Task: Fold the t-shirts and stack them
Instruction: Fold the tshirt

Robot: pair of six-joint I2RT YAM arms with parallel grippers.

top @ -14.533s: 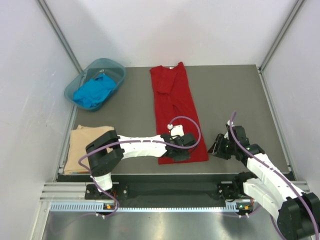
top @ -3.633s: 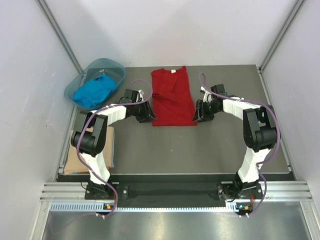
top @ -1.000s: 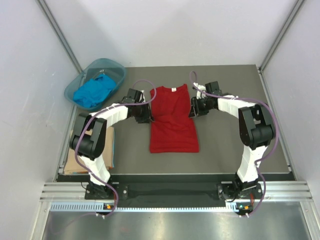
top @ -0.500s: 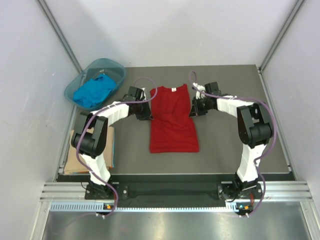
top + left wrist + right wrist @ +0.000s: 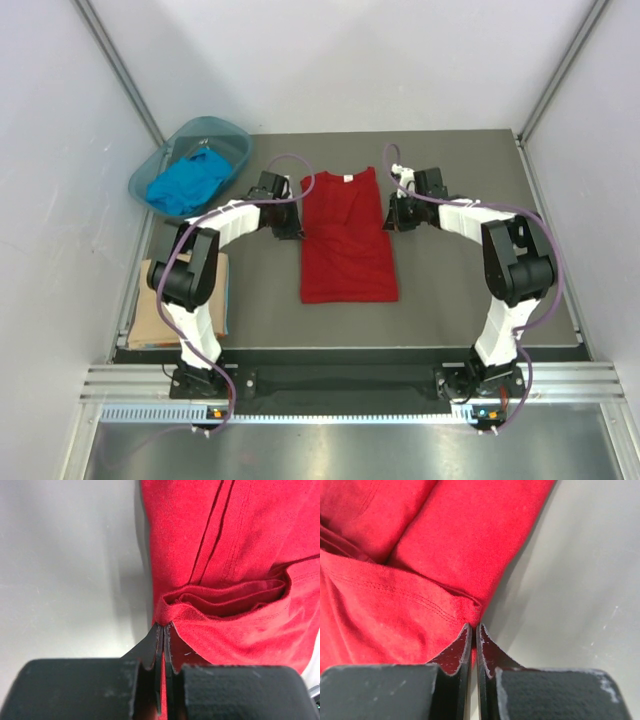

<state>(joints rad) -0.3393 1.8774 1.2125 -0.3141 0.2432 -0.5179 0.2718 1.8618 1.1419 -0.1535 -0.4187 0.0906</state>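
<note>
From above, the red t-shirt (image 5: 347, 240) lies flat with both arms stretched to its side edges, the basin (image 5: 232, 160) holding the blue t-shirt (image 5: 187, 182) far to its left and the tan t-shirt (image 5: 145, 315) half hidden behind the left arm; the left wrist view shows the left gripper (image 5: 163, 630) clamped on its edge, and the right wrist view shows the right gripper (image 5: 473, 630) likewise.

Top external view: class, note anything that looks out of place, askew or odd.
The blue t-shirt lies crumpled, unfolded, in the teal basin at the far left, whereas the red t-shirt lies flat mid-table.

Bright diffuse light, soft shadows, pics mostly sharp
</note>
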